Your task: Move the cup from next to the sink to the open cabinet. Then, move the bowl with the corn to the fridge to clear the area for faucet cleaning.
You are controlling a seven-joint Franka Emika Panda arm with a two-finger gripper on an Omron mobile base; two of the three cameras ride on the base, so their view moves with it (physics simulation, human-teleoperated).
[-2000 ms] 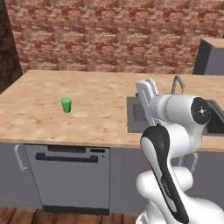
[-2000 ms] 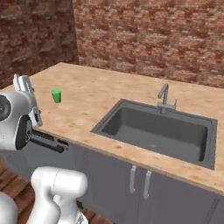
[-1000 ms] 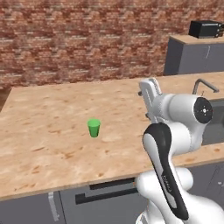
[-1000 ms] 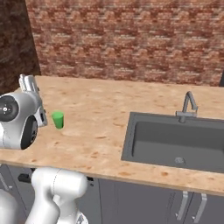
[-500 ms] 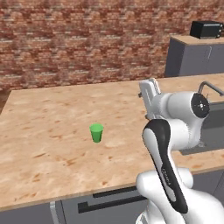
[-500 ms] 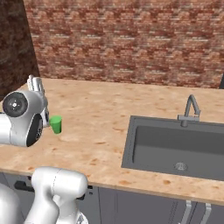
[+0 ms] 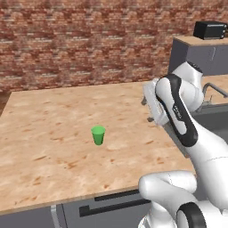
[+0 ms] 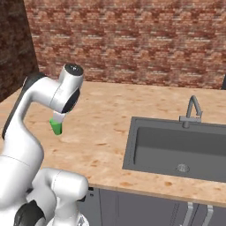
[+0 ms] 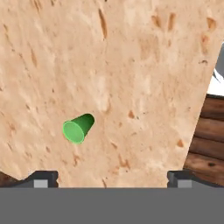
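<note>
Overhead, the tool (image 9: 109,177) hangs with its jaws spread fully wide, holding and touching nothing. Below it, the cup (image 7: 98,135), a small bright green tapered tumbler, stands upright on the bare wooden desk (image 7: 53,147), well left of the sink (image 8: 176,150).

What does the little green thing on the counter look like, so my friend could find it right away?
Look at the big wooden counter in front of the brick wall, well to the left of the dark sink. Standing upright by itself on the bare wood is the cup, a small tumbler with no handle, a bit wider at the top. It is the one bright green thing on the counter.
</note>
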